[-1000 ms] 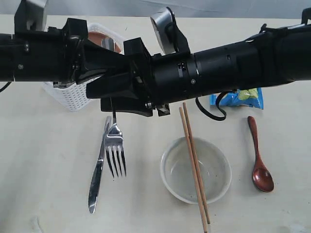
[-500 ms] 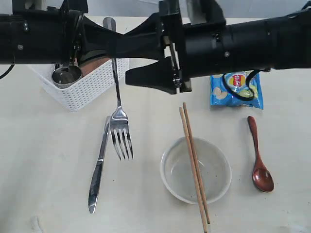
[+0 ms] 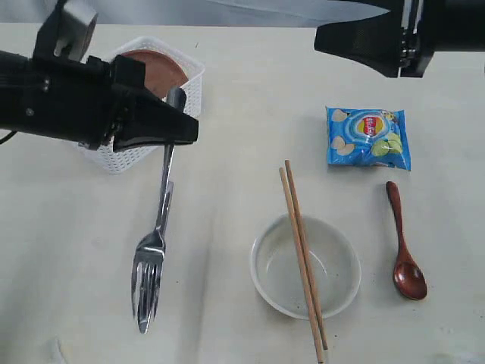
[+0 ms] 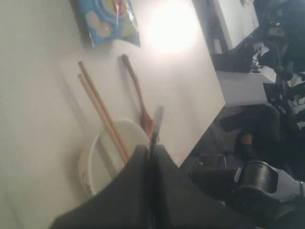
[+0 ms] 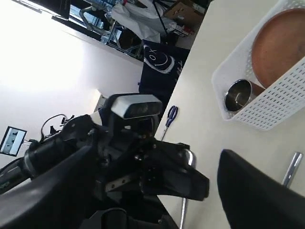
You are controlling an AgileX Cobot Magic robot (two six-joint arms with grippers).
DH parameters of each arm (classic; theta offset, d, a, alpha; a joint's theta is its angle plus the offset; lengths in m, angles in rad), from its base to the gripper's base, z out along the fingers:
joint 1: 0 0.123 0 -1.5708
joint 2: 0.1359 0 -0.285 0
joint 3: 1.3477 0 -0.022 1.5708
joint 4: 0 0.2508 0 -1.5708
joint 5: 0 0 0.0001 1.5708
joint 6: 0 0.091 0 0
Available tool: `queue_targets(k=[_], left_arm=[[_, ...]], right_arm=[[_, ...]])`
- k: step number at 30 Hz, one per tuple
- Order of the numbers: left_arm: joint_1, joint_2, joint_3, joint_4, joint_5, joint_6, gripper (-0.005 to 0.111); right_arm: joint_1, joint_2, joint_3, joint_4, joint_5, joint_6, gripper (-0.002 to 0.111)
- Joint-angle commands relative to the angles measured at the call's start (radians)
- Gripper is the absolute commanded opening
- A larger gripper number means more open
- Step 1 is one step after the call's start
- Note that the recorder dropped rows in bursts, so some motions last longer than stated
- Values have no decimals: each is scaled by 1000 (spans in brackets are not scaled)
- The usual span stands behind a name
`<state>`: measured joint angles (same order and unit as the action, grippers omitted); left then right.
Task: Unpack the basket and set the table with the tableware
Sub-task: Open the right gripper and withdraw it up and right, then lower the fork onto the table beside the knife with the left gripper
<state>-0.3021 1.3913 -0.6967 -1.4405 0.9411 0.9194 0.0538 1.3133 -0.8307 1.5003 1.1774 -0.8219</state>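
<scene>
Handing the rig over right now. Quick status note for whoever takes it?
Left end effector: shut on the fork, tines low over the knife.
Right end effector: open, empty, off to the right.
Done, out on the table: knife, bowl with chopsticks across it, spoon.
In the basket: plate, cup.
Left: set the fork down, then unload plate and cup.

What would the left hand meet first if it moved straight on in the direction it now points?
Probably the right side of the table, by or past the spoon: the left hand, shut on the fork, points towards it. Its height above the table is unclear.
</scene>
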Motion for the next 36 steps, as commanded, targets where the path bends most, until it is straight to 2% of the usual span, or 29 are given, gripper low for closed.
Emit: queue_targets(k=[1,5,11,16,20,36], left_arm=[[2,88,31,25,76,34,0],[2,151,49,-78,88,135,0],[2,223,56,-141,75,202,0],[2,269,136,-296,73,344,0],[2,297,177,-304,78,413,0],[2,448,166,-304,116,487,0]], right_arm=[[-4,-33,-5,-3,35,6,68],[-4,-54,-5,-3,36,19,68],[-4,-77,-5,-7,36,24,68],[-4,-77,-5,-7,36,24,68],[-4,-77,-5,-7,22,24,68],[-4,-75,-5,-7,5,23,68]])
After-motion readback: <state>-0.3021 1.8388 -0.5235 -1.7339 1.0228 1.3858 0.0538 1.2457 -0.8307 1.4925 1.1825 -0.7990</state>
